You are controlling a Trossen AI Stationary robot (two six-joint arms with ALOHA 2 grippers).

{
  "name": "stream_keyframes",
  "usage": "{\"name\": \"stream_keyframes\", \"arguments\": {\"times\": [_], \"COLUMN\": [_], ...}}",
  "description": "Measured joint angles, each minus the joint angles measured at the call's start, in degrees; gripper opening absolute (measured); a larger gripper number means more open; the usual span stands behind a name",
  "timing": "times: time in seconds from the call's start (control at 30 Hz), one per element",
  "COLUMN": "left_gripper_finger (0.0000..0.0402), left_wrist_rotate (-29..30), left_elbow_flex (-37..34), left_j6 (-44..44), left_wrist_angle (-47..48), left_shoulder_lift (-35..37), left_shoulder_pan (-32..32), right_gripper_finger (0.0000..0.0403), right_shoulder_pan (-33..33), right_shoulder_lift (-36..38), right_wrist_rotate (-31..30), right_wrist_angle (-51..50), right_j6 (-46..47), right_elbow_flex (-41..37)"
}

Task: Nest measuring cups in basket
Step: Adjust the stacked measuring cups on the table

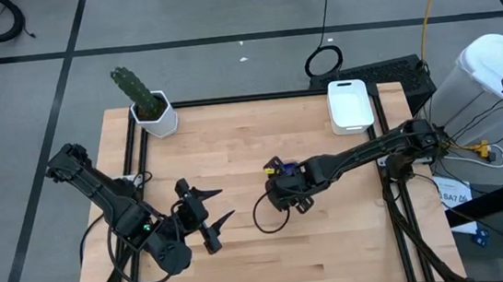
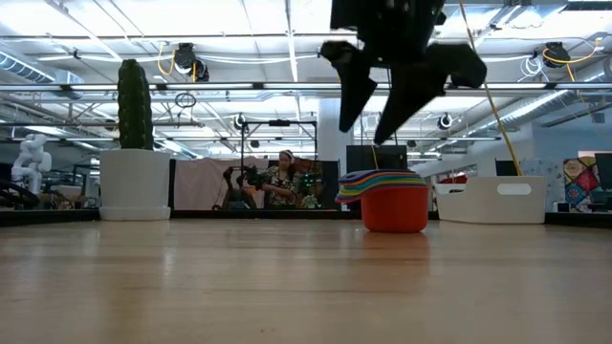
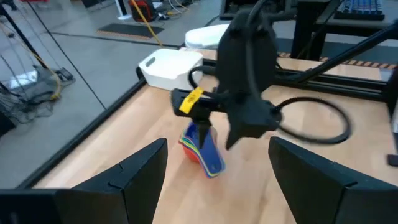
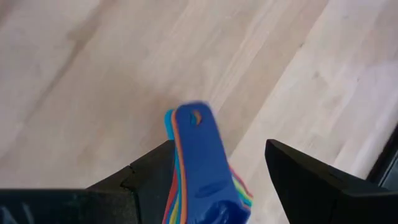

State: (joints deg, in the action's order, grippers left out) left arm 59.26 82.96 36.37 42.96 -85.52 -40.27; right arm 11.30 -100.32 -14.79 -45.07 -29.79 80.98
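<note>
- Right gripper [image 1: 286, 196] hung spread just above the cups [image 1: 279, 169], at table centre, gripping nothing.
- Cups sat stacked, red one lowest, handles fanned out together, on bare wood; not in the basket [image 1: 350, 105], well apart toward 1 o'clock.
- Could have slipped off the thin handles [image 4: 202, 155] if pinched off-centre, spilling the stack.
- Might have tipped or pulled the stack apart on lifting, inner cups sitting loose.
- Left gripper [image 1: 205, 218] waited spread at 7 o'clock; little collision risk judged.

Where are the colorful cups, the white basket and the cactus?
cups [image 2: 394, 208]: low view, on the red outer cup's side.
basket [image 1: 351, 105]: high view, on its near rim.
cactus [image 2: 134, 103]: low view, on its green stem.
</note>
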Motion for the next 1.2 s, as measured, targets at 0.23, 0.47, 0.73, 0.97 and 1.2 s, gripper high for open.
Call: {"name": "stream_keyframes", "arguments": {"times": [0.23,0.47,0.73,0.97,1.2], "left_gripper_finger": [0.0282,0.0282,0.0282,0.0282,0.0282], "left_wrist_rotate": [-4.21,-4.59,-4.96,-5.26,-5.26], "left_elbow_flex": [0.0,0.0,0.0,0.0,0.0], "left_j6": [0.58,0.38,0.45,0.59,0.58], "left_wrist_angle": [0.0,0.02,0.04,0.15,0.13], "left_shoulder_lift": [0.0,0.0,0.0,0.0,0.0], "left_shoulder_pan": [0.0,0.0,0.0,0.0,0.0], "right_gripper_finger": [0.025,0.0264,0.0266,0.0266,0.0266], "right_shoulder_pan": [-0.37,-1.52,-2.98,-3.02,-3.09], "right_shoulder_lift": [-2.8,-2.74,-4.74,-6.95,-9.08], "right_wrist_rotate": [1.25,1.78,4.55,4.62,4.61], "right_wrist_angle": [-1.88,-0.32,0.37,-0.05,-0.12], "right_j6": [-1.08,-1.06,-0.59,-0.73,-1.17], "right_elbow_flex": [0.08,0.1,-0.11,-0.06,-0.07]}}
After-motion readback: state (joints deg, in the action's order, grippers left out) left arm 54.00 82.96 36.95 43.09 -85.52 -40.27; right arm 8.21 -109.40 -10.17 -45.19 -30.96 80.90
